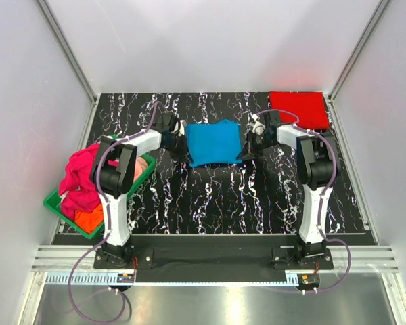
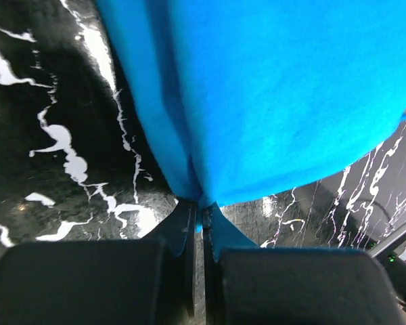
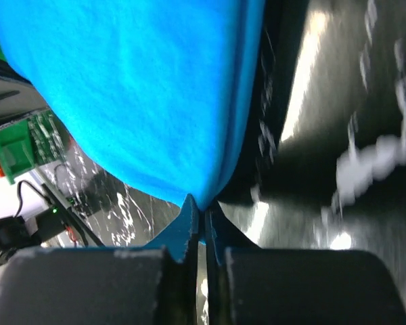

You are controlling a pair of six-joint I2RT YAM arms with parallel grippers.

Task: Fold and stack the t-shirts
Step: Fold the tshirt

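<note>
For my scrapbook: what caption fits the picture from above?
The left hand and right hand pinch the blue t-shirt; the red t-shirt lies folded behind; more shirts fill the green basket.

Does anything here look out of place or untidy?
Nothing spilled or damaged. The crumpled magenta-pink cloth t-shirts heap over the rim of the green plastic basket at the left; the folded bright blue t-shirt looks slightly askew.
</note>
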